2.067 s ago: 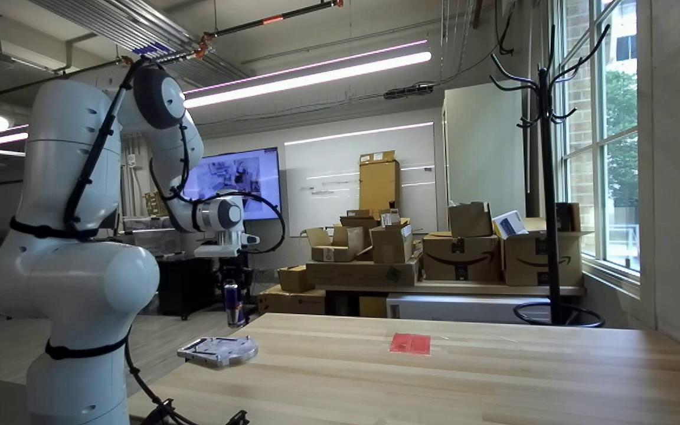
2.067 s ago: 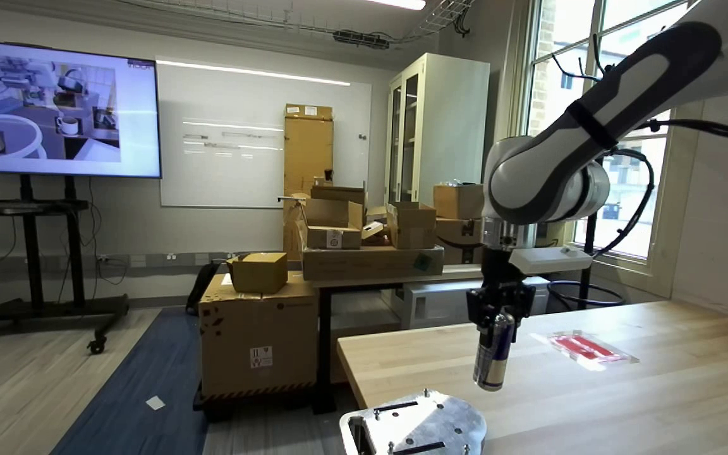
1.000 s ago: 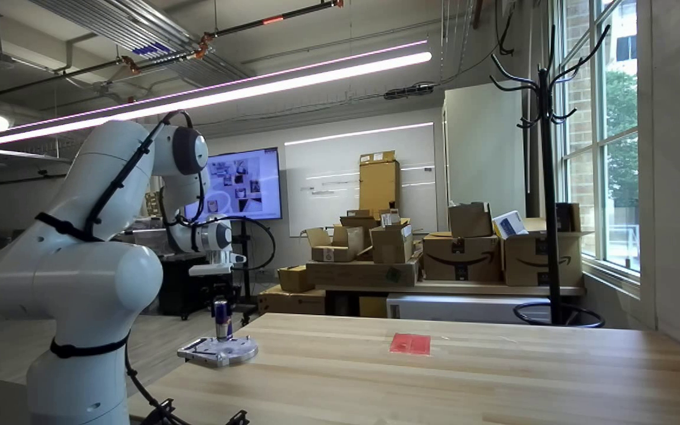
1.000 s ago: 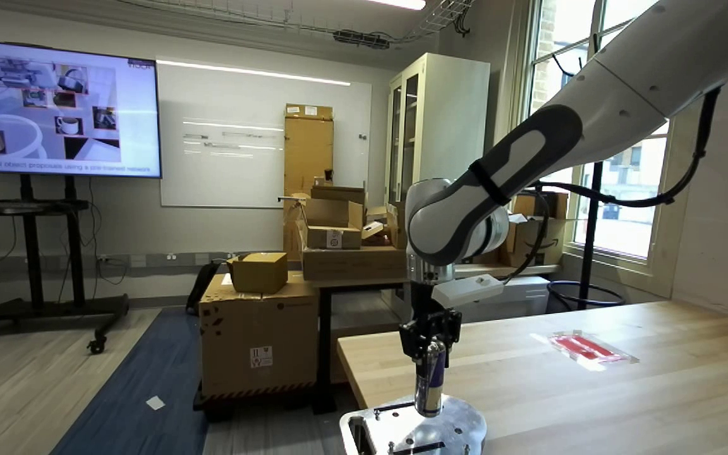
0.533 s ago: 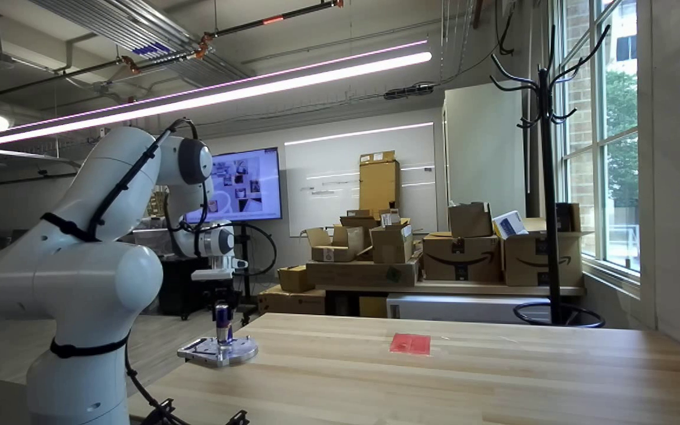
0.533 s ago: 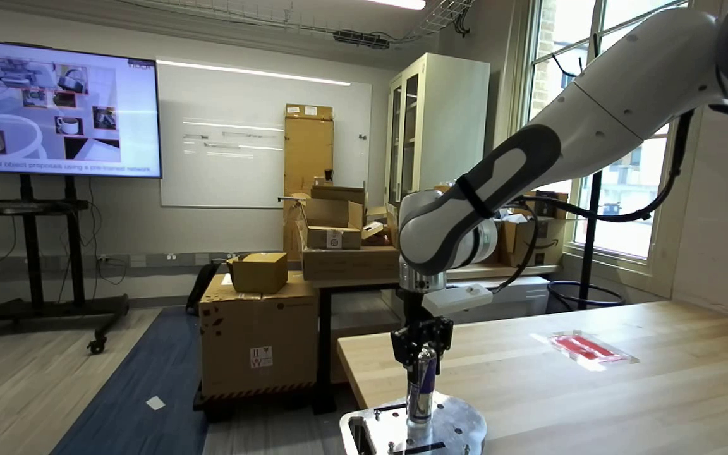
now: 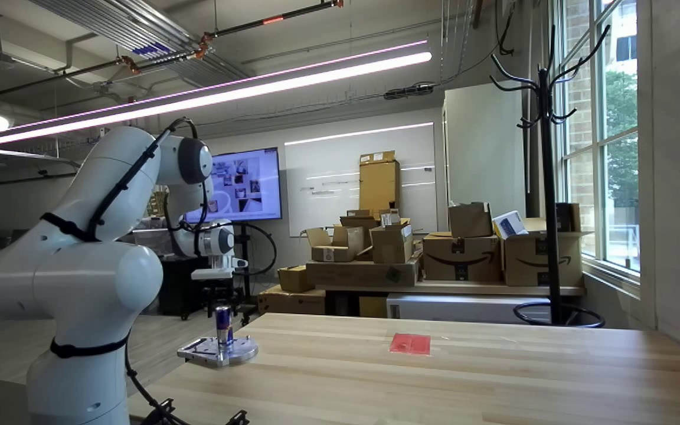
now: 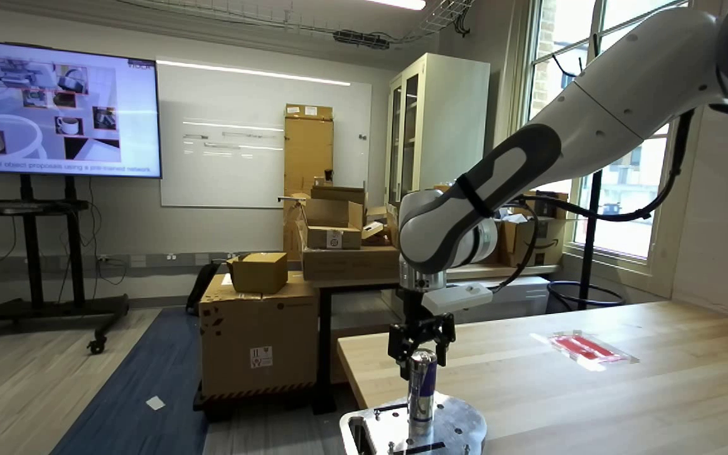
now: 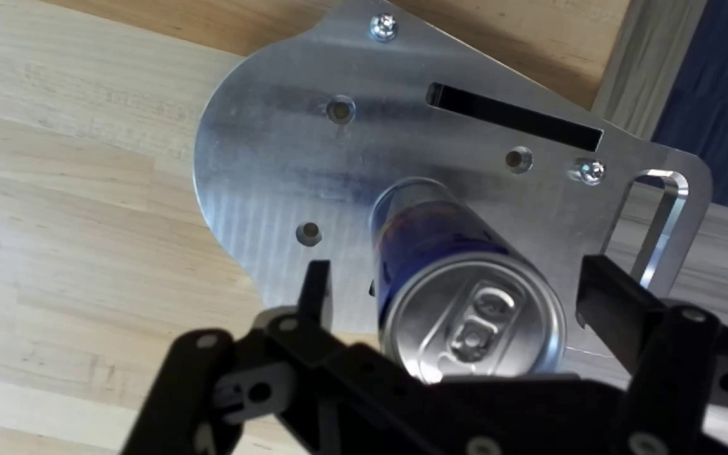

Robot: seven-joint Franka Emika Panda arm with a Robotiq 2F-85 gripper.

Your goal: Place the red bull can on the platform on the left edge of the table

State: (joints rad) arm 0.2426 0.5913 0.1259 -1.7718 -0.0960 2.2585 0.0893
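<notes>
A light wooden table (image 7: pixel 464 378) stretches out below the claw (image 8: pixel 423 364) — its 2 fingers (image 9: pixel 315 287) spread, a gap on either side of the Red Bull can (image 9: pixel 465 284), which stands upright between them on the metal platform (image 9: pixel 263 158) beneath.

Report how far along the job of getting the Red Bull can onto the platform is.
Done: the Red Bull can stands upright on the platform at the edge of the table. Current step: the release looks made; the hand is open around the can, gaps showing between its fingers and the can in the wrist view. Left: probably only lifting clear, since the fingers flank the can's top.
</notes>
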